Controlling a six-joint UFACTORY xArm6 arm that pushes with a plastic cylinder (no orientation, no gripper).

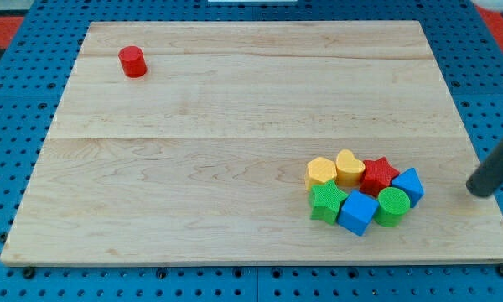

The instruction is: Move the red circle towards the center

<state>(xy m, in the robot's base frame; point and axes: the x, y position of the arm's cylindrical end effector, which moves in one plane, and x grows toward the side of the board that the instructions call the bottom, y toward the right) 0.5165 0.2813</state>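
Tip (479, 191) sits bottom-right; red circle (133, 62) far top-left.

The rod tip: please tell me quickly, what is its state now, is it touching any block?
My tip: touching nothing, right of the block cluster, apart from the blue block, far from the red circle.

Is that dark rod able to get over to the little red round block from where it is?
Probably yes. My tip sits at the view's right edge, the red circle far off at top left, and the block cluster lies below a straight path.
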